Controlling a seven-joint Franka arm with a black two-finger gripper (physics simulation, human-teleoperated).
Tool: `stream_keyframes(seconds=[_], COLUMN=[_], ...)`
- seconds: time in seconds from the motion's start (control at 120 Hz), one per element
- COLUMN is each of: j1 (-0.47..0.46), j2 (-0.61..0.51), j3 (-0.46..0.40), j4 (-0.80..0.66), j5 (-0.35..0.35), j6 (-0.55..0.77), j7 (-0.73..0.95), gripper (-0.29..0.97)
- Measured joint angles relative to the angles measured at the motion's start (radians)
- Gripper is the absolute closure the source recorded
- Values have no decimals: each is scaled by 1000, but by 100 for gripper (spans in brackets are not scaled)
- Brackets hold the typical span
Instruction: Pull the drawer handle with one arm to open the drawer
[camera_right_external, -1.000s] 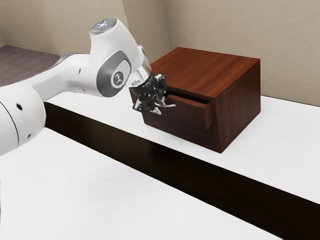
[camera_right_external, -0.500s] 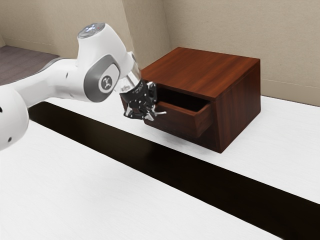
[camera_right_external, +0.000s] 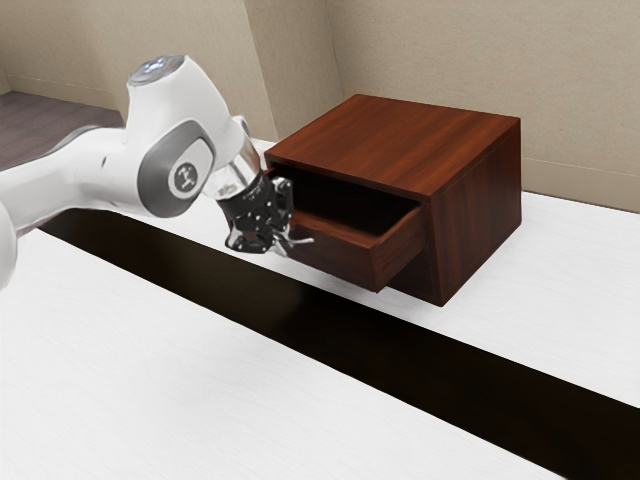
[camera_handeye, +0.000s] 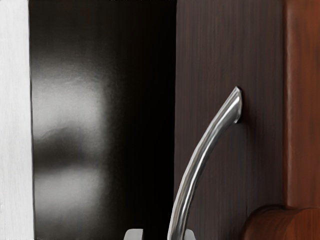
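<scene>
The gripper (camera_right_external: 288, 238) holds the metal handle (camera_handeye: 200, 165) between closed jaws, at its middle I think. It seems stiff and slippery, and the wooden drawer (camera_right_external: 342, 252) seems heavy.

White arm (camera_right_external: 80, 185), grey joint caps (camera_right_external: 182, 178), black tool (camera_right_external: 283, 236)

Support surface: we are logging a white table (camera_right_external: 150, 400) crossed by a broad black band (camera_right_external: 420, 370).
We are seeing the band running diagonally from the exterior view's left to its lower right. A dark wooden cabinet (camera_right_external: 440, 150) is standing on the white strip beyond it, near the band's far edge.
</scene>
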Motion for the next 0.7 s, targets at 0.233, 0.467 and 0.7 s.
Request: stream_keyframes(seconds=[0.233, 0.467, 0.7], j1=[14, 32, 18], j2=[-43, -82, -149], j3=[-5, -18, 4], j4=[-57, -102, -172], j5=[-9, -12, -14], j6=[-1, 0, 1], j7=[-6, -13, -22], gripper=[69, 69, 70])
